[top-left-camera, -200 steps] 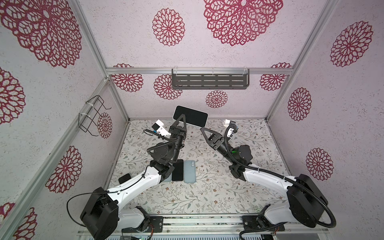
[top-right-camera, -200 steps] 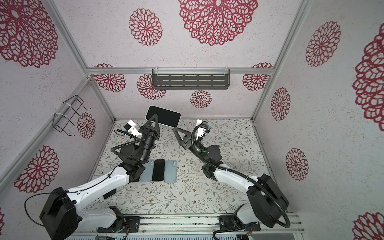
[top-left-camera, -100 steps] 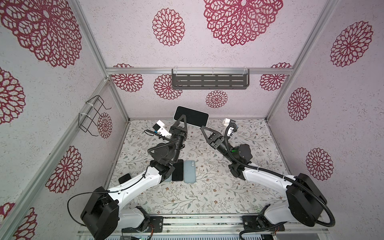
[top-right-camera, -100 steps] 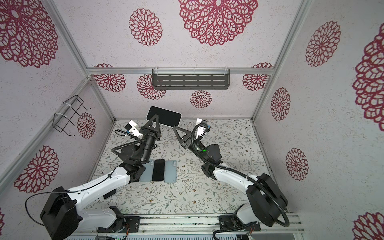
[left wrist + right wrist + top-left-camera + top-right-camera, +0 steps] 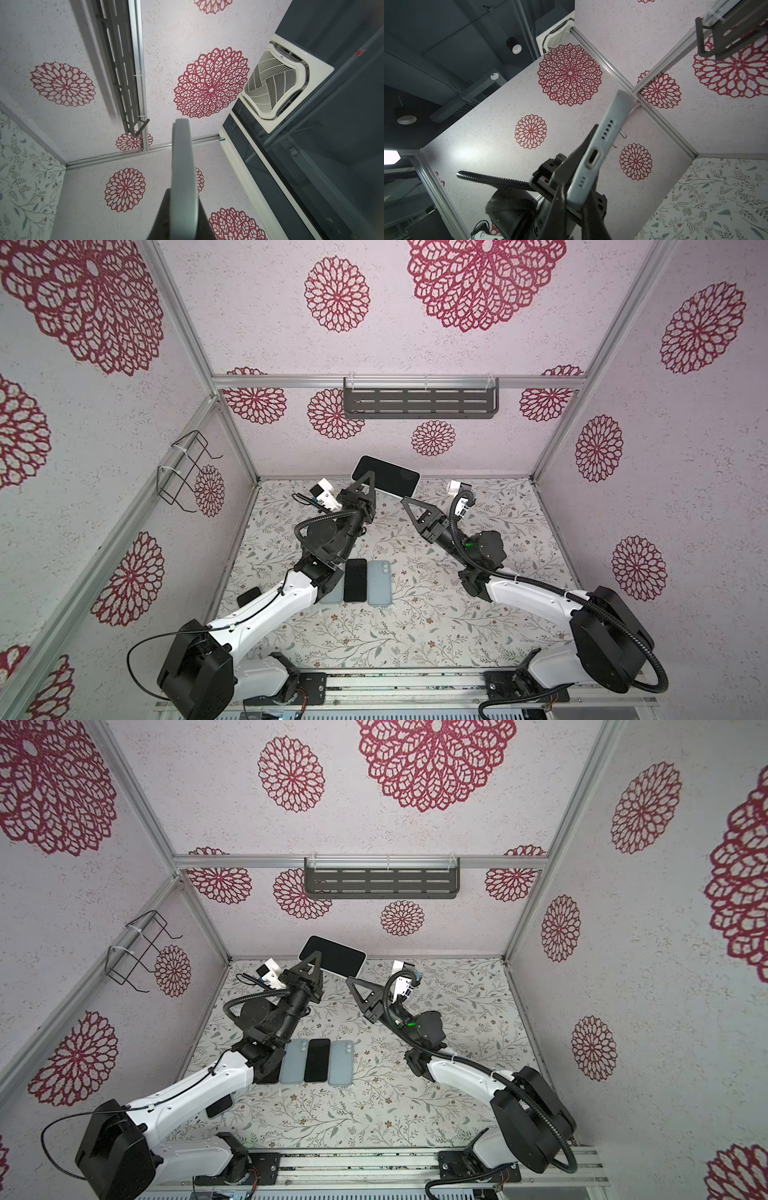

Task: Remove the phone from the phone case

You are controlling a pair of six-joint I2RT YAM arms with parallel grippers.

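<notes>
Phone: up in the air near the back wall, a flat slab with rounded corners and a glossy black screen facing the top cameras, sitting in its case.
Phone case: pale blue-grey, matte, kinda rubbery looking. The right wrist view shows its bottom edge with an oval charging cutout and rows of tiny speaker holes.
Left gripper: black triangular fingers pinched tight on the phone, one across the screen and the other behind the case.
Right gripper: same black wedge fingers, closed down on the lower corner of the phone case right beside the left gripper, as far as the blurry wrist view shows.
Hard to see: the back of the case is hidden in both top views. In the left wrist view the case is only a thin grey edge.
Row on the table: a black slab lies flat, touching a blue slab with camera bumps. Another blue one sits half under the left arm. Empty cases or phones face down, can't tell.
Table: covered in a cloth with a grey-green leafy print.
Room: rough pale walls with red lacy rosettes and aluminium frame rails. A grey slotted shelf hangs on the back wall and a black wire rack on the left one.
</notes>
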